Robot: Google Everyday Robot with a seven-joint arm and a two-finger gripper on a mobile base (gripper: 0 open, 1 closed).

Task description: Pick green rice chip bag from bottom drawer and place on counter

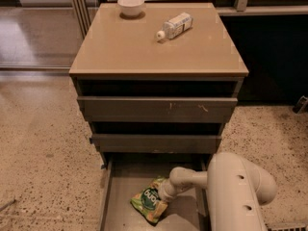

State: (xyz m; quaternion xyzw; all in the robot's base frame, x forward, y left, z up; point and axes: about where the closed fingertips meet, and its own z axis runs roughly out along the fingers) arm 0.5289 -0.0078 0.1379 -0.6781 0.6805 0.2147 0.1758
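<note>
Counter [159,57]: bowl [131,6], bottle [175,25]; tool [162,195] in drawer [125,177]

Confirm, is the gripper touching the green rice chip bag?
Touching. Camera view: the gripper in the bottom drawer meets the green rice chip bag, no gap.

Floor [38,143]: speckled beige terrazzo, warmly lit.
Back left: metal frame posts [79,8], glossy floor [33,37] beyond.
Right: dark wall panel [274,57].
Tool [163,192]: low, down at the cabinet [154,109]'s foot, lower middle.
</note>
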